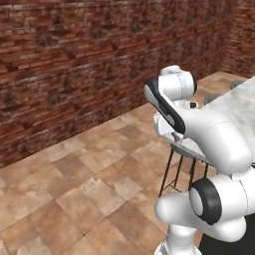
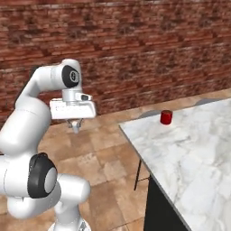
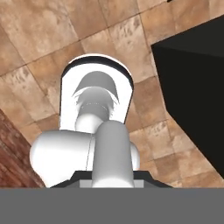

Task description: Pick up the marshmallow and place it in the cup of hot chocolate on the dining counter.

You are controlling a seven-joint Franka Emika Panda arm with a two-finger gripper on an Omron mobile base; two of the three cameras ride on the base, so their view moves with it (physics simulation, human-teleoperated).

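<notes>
Gripper closed on marshmallow over floor tiles, well apart from red cup of hot chocolate (image 2: 166,117) on dining counter (image 2: 198,149); proceeding with marshmallow.

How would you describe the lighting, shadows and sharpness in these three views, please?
Left base view: flat, even light, soft brick wall. Right base view: the red mug on the marble counter looks slightly blurred, with barely any shadow. Hand view: tiles sharp, the dark cabinet nearly featureless black.
</notes>
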